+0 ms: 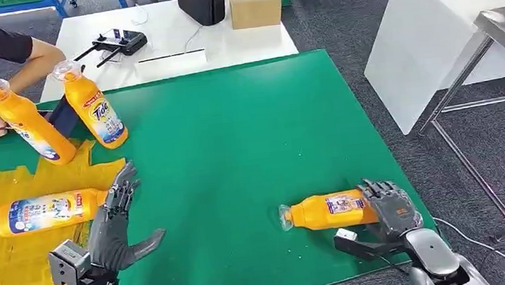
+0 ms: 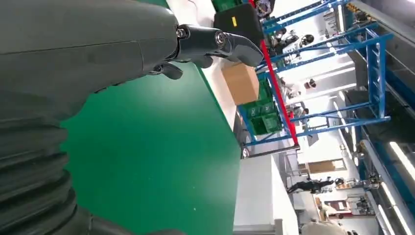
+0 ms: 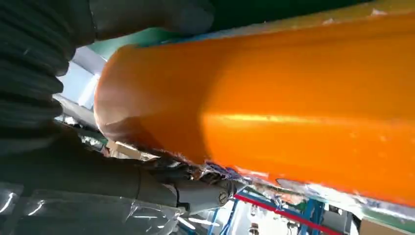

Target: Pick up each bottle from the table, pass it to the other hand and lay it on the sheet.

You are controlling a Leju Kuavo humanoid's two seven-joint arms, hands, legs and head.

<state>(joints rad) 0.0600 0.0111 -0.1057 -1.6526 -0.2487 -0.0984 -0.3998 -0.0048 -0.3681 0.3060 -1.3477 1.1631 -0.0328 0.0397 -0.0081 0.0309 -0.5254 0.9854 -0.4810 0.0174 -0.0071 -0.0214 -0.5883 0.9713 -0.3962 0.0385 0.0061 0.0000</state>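
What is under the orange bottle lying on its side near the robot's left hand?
The yellow sheet lies under that bottle, spread on the green table. The part of the sheet right beneath the bottle is covered.

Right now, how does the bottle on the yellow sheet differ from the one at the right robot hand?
The sheet bottle lies untouched on the yellow sheet; the held bottle lies on the green table, with the right robot hand around its base. Both are orange and lie on their sides.

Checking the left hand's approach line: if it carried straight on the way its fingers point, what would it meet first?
The left hand is open, fingers aimed up the table. Nearest in that line looks to be the black case or the cardboard box beyond the green table, not the bottle lying on the yellow sheet. Depth is uncertain.
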